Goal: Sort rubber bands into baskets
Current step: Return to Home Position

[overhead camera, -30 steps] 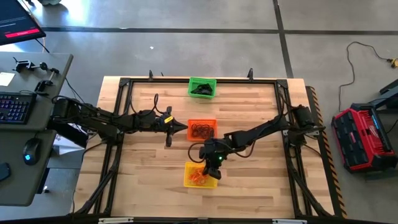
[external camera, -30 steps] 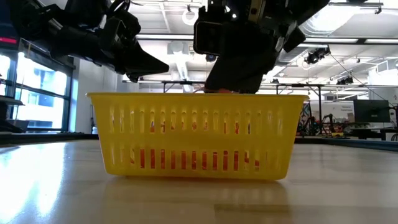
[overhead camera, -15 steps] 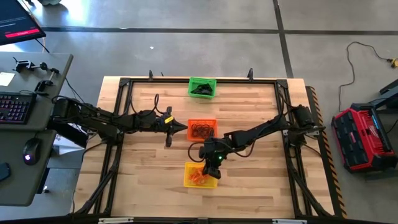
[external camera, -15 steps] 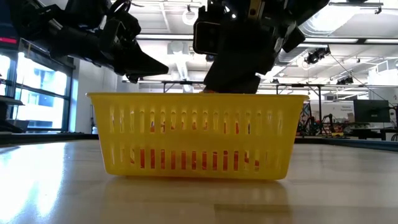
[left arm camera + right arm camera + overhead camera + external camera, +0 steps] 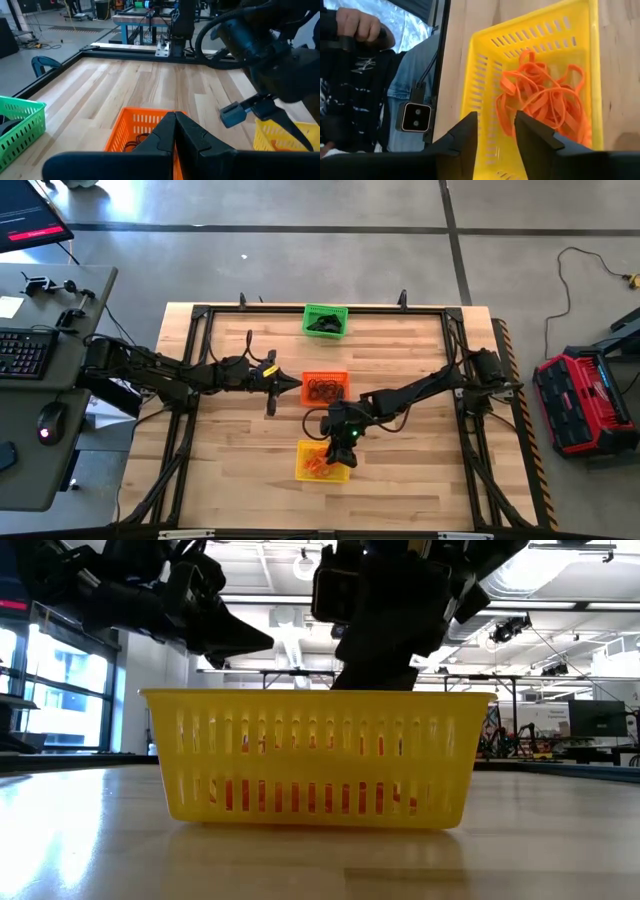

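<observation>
I hold right gripper (image 5: 495, 120) above yellow basket (image 5: 479, 75), jaws parted, empty | orange bands (image 5: 545, 97) lie inside, so I judge the drop done, clear to retract | left gripper (image 5: 175, 119) pressed closed, empty, waits beside orange basket (image 5: 131, 125)

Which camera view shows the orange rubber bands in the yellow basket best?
Right wrist view: it looks into the yellow basket, orange rubber bands distinct. High view shows a small tangle; low view, glimpses through slots; left wrist, almost nothing.
</observation>
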Available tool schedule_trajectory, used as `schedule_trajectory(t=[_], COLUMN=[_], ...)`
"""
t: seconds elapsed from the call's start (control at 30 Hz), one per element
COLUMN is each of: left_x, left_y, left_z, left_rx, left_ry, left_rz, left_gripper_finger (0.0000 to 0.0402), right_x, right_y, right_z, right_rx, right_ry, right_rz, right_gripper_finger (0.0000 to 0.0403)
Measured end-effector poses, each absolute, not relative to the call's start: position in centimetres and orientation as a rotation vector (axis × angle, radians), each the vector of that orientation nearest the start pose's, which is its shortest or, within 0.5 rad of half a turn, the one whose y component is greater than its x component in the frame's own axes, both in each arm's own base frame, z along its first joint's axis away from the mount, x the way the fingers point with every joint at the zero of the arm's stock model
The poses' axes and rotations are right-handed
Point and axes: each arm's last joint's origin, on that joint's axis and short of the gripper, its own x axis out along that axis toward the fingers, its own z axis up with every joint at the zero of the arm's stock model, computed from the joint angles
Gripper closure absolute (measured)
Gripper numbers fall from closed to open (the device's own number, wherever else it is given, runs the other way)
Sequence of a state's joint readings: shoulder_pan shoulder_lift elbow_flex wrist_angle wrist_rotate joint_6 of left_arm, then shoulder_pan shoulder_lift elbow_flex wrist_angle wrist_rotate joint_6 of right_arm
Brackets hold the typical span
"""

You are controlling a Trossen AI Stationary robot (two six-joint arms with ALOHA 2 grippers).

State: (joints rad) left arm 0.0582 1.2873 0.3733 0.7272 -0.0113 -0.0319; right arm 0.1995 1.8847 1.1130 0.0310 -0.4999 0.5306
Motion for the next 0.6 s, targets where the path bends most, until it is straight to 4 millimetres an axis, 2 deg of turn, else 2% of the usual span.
schedule_trajectory(t=[0.2,0.33,0.43,0.6], left_x=[23.8,23.9,23.9,23.9], left_y=[1.4,1.4,1.4,1.3], left_z=[18.4,18.7,18.8,19.1], left_rx=[-0.029,-0.027,-0.019,0.008], left_ry=[0.166,0.132,0.121,0.090], left_rz=[0.072,0.071,0.067,0.032], left_gripper_finger=[0.0401,0.0401,0.0401,0.0401], right_x=[37.0,36.1,35.2,34.6], right_y=[8.4,7.6,7.1,6.1], right_z=[18.0,19.6,20.8,21.5], right_rx=[0.513,0.420,0.288,0.152], right_ry=[0.889,0.882,0.868,0.865], right_rz=[0.467,0.414,0.340,0.260], right_gripper_finger=[0.0315,0.0327,0.0329,0.0349])
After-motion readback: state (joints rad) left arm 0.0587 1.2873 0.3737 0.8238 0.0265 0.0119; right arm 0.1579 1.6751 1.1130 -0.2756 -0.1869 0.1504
